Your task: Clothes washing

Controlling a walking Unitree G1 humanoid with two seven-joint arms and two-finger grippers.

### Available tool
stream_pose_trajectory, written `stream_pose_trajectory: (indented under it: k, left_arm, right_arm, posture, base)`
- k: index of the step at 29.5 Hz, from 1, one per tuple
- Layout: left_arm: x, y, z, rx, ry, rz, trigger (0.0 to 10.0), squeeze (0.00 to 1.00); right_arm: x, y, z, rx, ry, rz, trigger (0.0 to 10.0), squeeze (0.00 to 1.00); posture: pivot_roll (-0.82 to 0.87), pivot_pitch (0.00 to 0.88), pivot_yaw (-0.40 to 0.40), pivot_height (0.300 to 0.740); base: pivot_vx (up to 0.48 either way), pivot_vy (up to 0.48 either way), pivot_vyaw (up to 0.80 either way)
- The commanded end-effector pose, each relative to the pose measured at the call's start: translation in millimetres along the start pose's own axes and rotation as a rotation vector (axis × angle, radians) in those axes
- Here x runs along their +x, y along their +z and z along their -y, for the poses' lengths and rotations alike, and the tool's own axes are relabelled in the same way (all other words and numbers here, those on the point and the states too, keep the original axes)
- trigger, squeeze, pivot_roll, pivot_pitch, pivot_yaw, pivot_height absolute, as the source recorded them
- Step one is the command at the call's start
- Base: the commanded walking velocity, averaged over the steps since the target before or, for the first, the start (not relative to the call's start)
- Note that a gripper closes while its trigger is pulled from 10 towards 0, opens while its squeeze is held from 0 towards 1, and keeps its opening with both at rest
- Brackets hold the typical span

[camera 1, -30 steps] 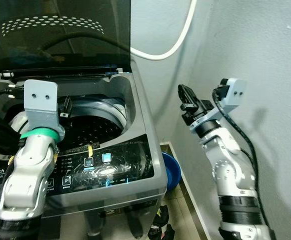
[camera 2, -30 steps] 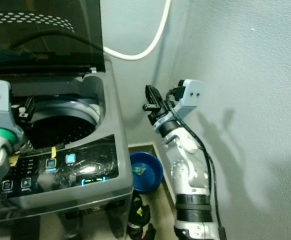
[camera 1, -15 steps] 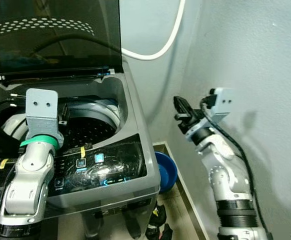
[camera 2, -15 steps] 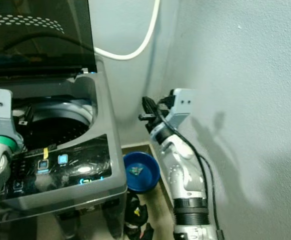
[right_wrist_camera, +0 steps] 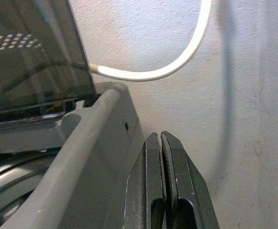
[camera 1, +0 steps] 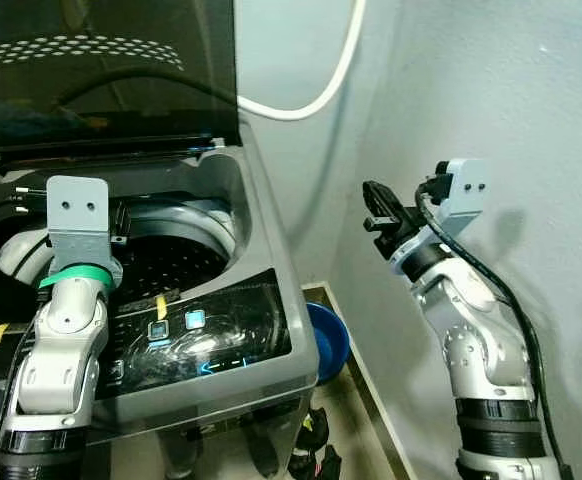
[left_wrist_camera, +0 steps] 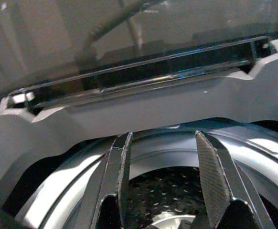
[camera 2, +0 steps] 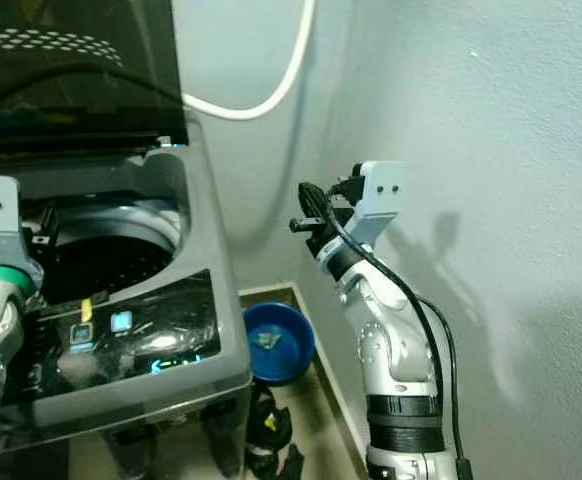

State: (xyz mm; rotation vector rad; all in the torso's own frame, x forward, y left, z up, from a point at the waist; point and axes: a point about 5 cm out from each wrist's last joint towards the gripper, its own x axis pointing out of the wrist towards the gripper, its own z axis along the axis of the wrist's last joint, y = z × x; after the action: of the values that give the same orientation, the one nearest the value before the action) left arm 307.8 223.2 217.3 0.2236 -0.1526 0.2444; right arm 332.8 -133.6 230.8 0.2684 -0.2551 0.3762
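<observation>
- Washing machine [camera 1: 271,250]: grey body, dark tinted lid [camera 1: 101,70].
- Drum [camera 1: 176,262]: dark, dotted with holes.
- Basin [camera 1: 326,340]: blue.
- Hose [camera 1: 316,95]: white.
- Wall [camera 1: 501,90]: pale blue-grey.

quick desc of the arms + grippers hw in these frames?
Both arms are silver segmented shells with black ribbed collars and black cables along them. Each wrist carries a pale grey 3D-printed camera block with two screw holes. The left arm has a green band at the wrist. The left gripper and right gripper each have two long black fingers.
</observation>
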Motion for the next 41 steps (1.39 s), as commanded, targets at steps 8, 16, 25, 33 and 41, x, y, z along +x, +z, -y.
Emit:
stream_pose_trajectory:
  k: [8,16,25,33,41]
  left_arm:
    - [-45.3,29,28.8,-0.126,-0.535,0.181,10.0,0.0]
    - [-59.1,38,41.5,-0.167,-0.614,0.211,10.0,0.0]
    - [-22.0,9,12.5,0.009,-0.187,0.005,10.0,0.0]
    - [-15.4,10,4.9,-0.034,-0.098,-0.014,10.0,0.0]
    - [-17.5,9,16.2,-0.008,-0.154,-0.01,10.0,0.0]
  right_arm:
    - [-5.0,-22,-19.3,0.062,-0.026,-0.022,10.0,0.0]
    - [-0.2,-21,-28.4,0.093,0.005,-0.01,10.0,0.0]
    - [3.8,-19,-26.6,0.099,0.004,0.01,10.0,0.0]
    - [6.4,-13,-21.4,0.046,-0.012,0.044,10.0,0.0]
    - [12.7,-12,-18.5,0.001,-0.039,0.073,10.0,0.0]
  posture:
    - [0.16,0.055,0.071,0.74]
    - [0.16,0.057,0.065,0.74]
    - [0.18,0.033,0.015,0.74]
    - [0.14,0.021,0.006,0.74]
    - [0.14,0.029,0.02,0.74]
  base:
    - [0.0,0.0,0.0]
    - [0.0,0.0,0.0]
    - [0.0,0.0,0.0]
    - [0.0,0.0,0.7]
    - [0.0,0.0,0.8]
